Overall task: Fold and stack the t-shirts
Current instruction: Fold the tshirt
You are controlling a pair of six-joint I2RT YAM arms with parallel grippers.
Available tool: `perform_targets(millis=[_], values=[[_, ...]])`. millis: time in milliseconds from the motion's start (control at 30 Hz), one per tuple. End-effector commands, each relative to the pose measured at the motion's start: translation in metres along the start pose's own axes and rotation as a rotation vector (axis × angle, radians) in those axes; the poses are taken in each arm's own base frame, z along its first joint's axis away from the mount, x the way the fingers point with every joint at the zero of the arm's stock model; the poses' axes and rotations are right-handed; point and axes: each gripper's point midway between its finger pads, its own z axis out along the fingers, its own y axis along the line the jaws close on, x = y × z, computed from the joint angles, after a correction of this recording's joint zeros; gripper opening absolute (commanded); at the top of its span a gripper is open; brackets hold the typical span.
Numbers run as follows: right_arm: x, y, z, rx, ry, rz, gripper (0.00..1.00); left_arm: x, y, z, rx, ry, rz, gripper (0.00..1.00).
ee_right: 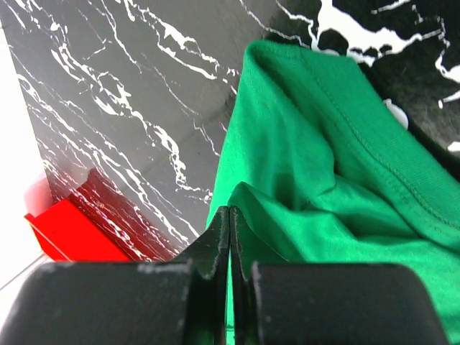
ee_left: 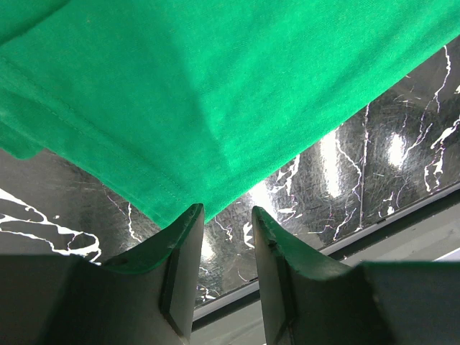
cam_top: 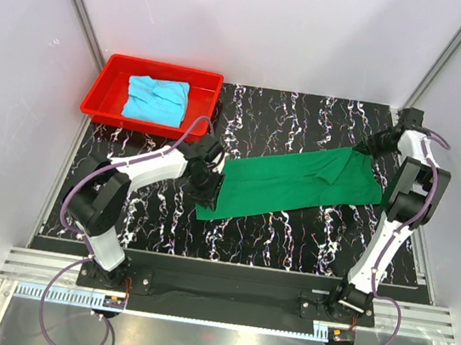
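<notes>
Right gripper point(ee_right: 230, 210) is seen clenched, jaws pressed together with a ridge of the green shirt point(ee_right: 323, 215) apparently pinched at the tips. This grasp is at the shirt's right end, near the far right of the mat point(ee_right: 129, 108). Left gripper point(ee_left: 226, 212) is released, jaws apart, and bare mat shows in the gap. The stitched hem lies just past the fingertips and is not caught between them. In the top view the green shirt is laid out as a long narrow band slanting across the mat, nearer the bases at its left end, with a gripper at each end. Cyan shirt point(cam_top: 156, 99) is heaped in the tray point(cam_top: 105, 86) at far left, well apart. Cloth is judged light, limp and slightly stretchy — sag and bunching are expected if it is lifted by one point, and layers may slip. Hold is best taken at the hem corner through all layers — with the opposite end kept pinched so the fold lands square.
</notes>
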Motion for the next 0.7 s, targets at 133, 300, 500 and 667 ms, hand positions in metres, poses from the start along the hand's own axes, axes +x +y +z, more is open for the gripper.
perform_targets(millis=[133,300,500,667], values=[[-0.006,0.015,0.002,-0.034,0.013,-0.046,0.27,-0.007,0.0,-0.007,-0.003,-0.036,-0.002,0.38],[-0.015,0.011,-0.034,0.072,-0.029,-0.198,0.45,-0.011,-0.001,-0.011,-0.006,-0.05,0.008,0.38],[0.032,-0.007,-0.05,0.031,0.081,-0.294,0.5,-0.014,-0.005,-0.009,0.014,-0.057,0.012,0.38],[0.087,-0.027,-0.046,-0.062,0.201,-0.218,0.57,-0.014,-0.006,-0.008,0.022,-0.049,0.019,0.38]])
